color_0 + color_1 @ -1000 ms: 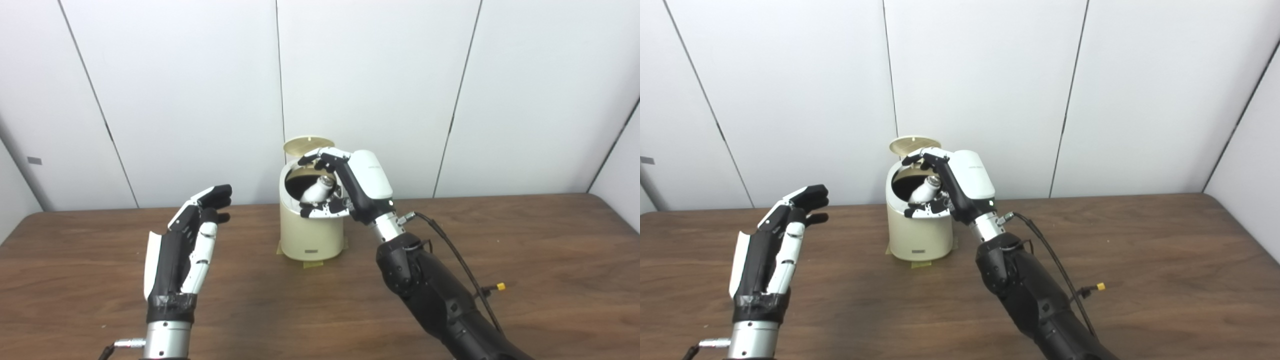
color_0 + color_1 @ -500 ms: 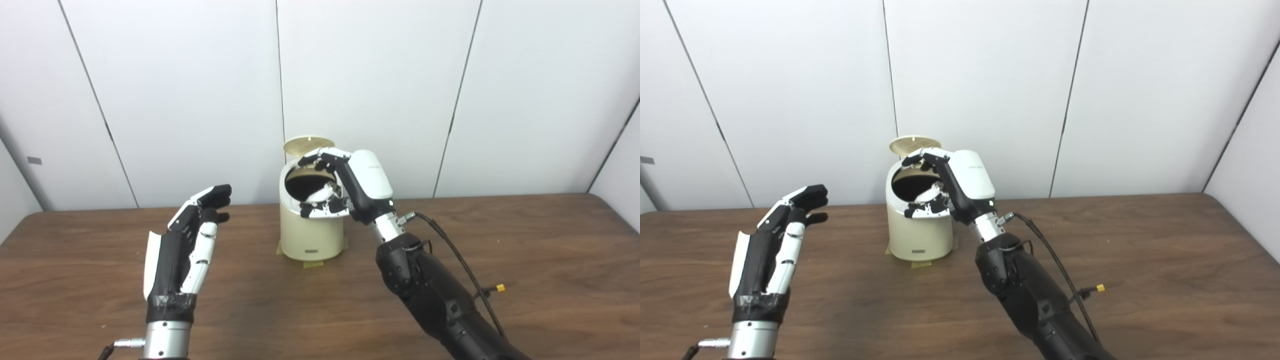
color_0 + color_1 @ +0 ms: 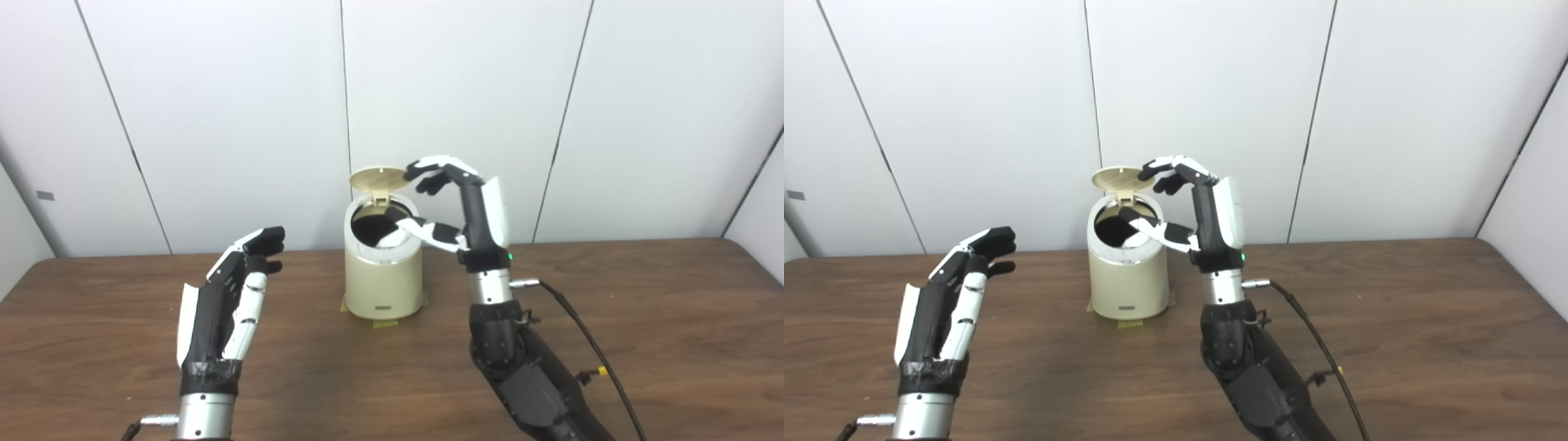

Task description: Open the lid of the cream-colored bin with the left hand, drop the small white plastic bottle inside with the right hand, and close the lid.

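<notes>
While the lid (image 3: 378, 179) is raised, right hand (image 3: 471, 211) spread empty, fingertips (image 3: 419, 169) beside it, thumb over bin (image 3: 383, 278) mouth, left hand (image 3: 229, 294) open, well apart, cable (image 3: 588, 343) trailed on table (image 3: 661, 318).

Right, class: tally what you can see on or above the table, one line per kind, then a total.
Robot hands: 2 (left hand, right hand)
Cream-colored bin with lid up: 1
Cable: 1
White bottle: 1
Total: 5
</notes>
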Robot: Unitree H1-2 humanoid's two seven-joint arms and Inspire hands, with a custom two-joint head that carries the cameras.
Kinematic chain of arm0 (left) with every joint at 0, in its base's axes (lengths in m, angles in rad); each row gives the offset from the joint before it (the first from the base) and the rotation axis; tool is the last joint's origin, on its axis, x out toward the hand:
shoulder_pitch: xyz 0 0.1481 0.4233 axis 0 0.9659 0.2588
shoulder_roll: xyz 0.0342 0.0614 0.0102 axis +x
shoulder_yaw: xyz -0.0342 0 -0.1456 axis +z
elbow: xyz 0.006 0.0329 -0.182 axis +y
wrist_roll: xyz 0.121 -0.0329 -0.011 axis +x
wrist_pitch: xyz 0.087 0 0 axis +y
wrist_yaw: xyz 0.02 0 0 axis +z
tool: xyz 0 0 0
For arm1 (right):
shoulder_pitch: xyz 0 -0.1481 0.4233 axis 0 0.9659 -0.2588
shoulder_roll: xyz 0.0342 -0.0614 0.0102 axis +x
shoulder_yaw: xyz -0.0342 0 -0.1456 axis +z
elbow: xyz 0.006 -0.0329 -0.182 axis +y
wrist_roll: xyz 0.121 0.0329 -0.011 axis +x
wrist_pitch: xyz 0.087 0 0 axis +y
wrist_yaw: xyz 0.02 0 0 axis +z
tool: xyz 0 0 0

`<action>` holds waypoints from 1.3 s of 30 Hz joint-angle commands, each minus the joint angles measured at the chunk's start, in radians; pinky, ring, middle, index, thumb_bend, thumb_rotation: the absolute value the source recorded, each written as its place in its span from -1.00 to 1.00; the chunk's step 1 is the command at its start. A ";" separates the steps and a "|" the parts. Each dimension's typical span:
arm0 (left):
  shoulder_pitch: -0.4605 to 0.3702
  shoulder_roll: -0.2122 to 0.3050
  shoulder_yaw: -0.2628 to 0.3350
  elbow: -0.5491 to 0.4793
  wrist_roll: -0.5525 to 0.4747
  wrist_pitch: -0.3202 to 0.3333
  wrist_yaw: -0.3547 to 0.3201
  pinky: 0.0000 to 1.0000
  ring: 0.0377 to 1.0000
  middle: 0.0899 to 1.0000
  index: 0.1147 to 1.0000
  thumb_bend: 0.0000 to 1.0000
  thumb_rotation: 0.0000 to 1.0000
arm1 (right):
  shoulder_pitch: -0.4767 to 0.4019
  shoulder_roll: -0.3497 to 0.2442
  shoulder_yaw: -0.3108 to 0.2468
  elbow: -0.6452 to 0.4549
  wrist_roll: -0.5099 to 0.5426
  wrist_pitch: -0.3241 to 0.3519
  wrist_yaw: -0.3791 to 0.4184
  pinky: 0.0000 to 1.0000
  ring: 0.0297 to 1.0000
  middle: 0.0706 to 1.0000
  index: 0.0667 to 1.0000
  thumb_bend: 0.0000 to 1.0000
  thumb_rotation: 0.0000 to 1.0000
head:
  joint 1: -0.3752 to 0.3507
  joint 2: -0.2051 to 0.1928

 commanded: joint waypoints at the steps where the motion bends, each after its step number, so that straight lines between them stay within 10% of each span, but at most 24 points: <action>1: -0.028 0.006 0.001 -0.016 0.007 -0.035 0.004 0.46 0.56 0.54 0.49 -0.40 0.57 | -0.013 -0.002 -0.039 -0.089 0.056 0.004 0.057 -0.10 0.08 0.14 -0.09 0.00 -0.64 | -0.003 0.000; 4: -0.029 0.010 0.001 -0.010 0.001 -0.040 0.002 0.45 0.56 0.54 0.49 -0.41 0.58 | 0.061 0.001 -0.073 -0.222 0.111 0.140 0.199 0.09 0.26 0.29 -0.08 -0.01 -0.63 | -0.005 -0.004; 6: -0.027 0.010 0.000 -0.012 -0.005 -0.033 0.000 0.45 0.55 0.53 0.48 -0.42 0.58 | 0.104 -0.010 -0.078 -0.278 0.136 0.184 0.281 0.44 0.57 0.57 0.42 0.03 0.36 | -0.005 -0.005; 9: -0.024 0.011 0.000 -0.013 -0.002 -0.028 0.000 0.45 0.55 0.54 0.48 -0.41 0.59 | 0.146 -0.014 -0.093 -0.314 0.190 0.181 0.365 0.57 0.74 0.76 0.69 -0.04 0.73 | -0.007 -0.005; 18: -0.022 0.033 0.001 0.006 -0.005 -0.041 -0.009 0.45 0.56 0.55 0.49 -0.44 0.64 | 0.269 0.059 -0.181 -0.285 0.376 -0.002 0.442 0.33 0.51 0.51 0.45 -0.47 0.28 | -0.008 -0.005; 29: -0.062 0.053 -0.008 0.005 0.018 0.000 -0.023 0.51 0.59 0.56 0.49 -0.42 0.81 | 0.341 0.086 -0.214 -0.331 0.444 0.035 0.531 0.43 0.59 0.59 0.52 -0.46 0.27 | -0.001 -0.013; 39: -0.344 0.137 -0.099 0.002 0.248 0.164 -0.115 0.65 0.72 0.66 0.63 -0.22 1.00 | 0.354 0.107 -0.241 -0.348 0.455 0.065 0.550 0.42 0.57 0.58 0.52 -0.42 0.32 | 0.005 -0.009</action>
